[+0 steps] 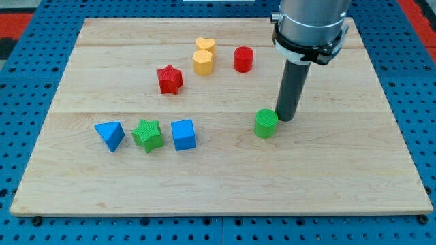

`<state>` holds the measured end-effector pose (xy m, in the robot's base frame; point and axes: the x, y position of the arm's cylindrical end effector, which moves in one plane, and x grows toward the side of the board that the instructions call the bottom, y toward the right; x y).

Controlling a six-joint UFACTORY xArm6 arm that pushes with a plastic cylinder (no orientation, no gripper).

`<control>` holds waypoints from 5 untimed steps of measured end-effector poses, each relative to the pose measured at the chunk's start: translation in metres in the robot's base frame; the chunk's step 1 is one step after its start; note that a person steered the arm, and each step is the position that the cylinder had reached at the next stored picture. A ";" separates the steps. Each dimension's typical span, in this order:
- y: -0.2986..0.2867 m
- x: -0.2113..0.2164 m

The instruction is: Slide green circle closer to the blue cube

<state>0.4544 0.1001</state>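
Far off to the left of my tip sit a blue triangle, a green star and the blue cube in a row. The green circle rests just left of my tip, seemingly touching. No pincer here, only a bare rod grasping nothing. I judge the push is starting; next, a steady leftward shove toward the cube.

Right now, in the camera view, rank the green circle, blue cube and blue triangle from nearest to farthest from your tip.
1. Green circle: right beside my tip, on its left in the view.
2. Blue cube: well to the view's left.
3. Blue triangle: farthest left, beyond the green star.
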 end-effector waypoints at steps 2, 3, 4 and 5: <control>-0.026 0.031; -0.027 0.043; -0.027 0.058; -0.028 0.080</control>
<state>0.5347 0.0726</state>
